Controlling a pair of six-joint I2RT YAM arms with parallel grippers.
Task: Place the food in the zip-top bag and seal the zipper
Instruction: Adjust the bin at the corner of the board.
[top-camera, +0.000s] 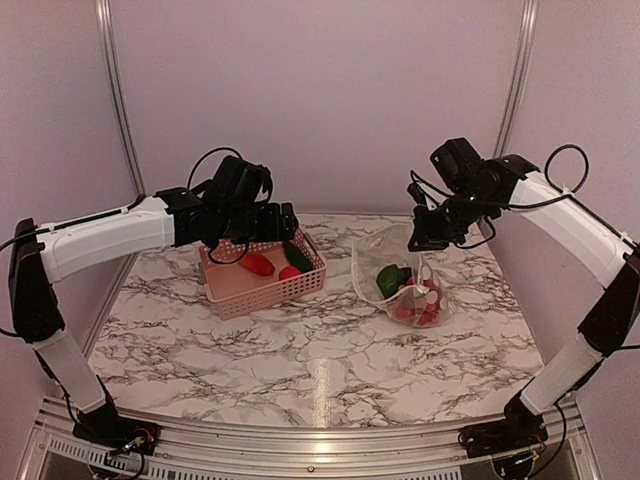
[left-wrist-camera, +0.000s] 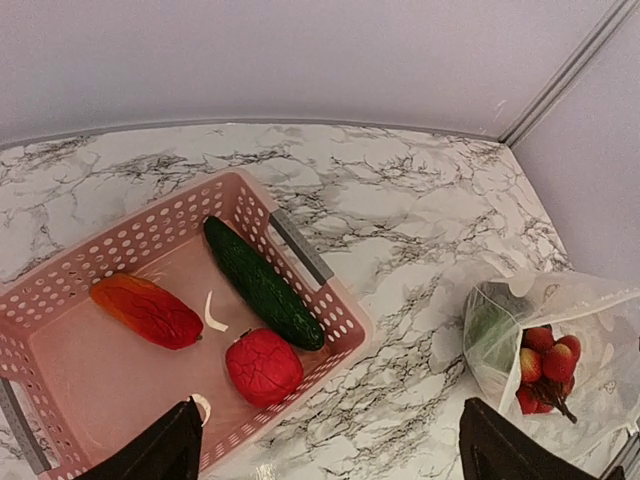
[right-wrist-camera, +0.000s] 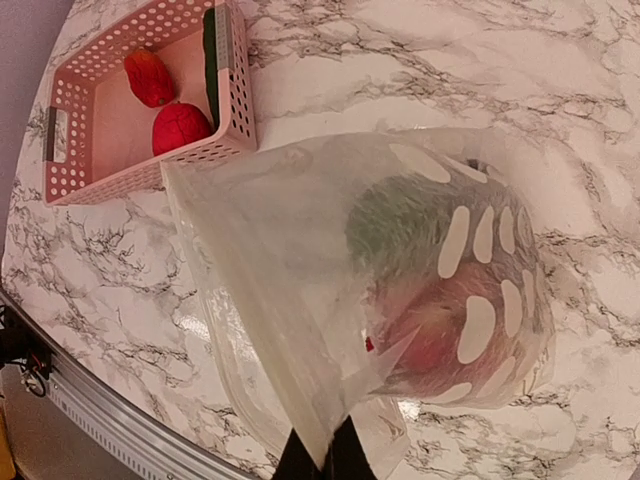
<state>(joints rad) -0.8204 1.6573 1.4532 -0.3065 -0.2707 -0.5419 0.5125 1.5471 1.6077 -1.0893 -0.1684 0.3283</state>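
Marble-patterned table (top-camera: 300, 350), pink lattice basket (top-camera: 265, 297) on its left, dotted zip-top bag (top-camera: 366, 263) resting on its right

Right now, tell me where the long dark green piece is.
The long dark green piece lies inside the pink basket, left of centre in the top view, along its right wall, beside the round red piece.

In the overhead view the left hand (top-camera: 272, 222) covers the back of the pink basket (top-camera: 262, 292). Its own wrist camera shows only two dark fingertips (left-wrist-camera: 155, 455), cut by the lower edge. The right hand (right-wrist-camera: 322, 455) is a dark sliver at the frame's bottom. The food (right-wrist-camera: 430, 330) inside the zip-top bag (right-wrist-camera: 280, 260) blurs behind the plastic, individual pieces indistinct.
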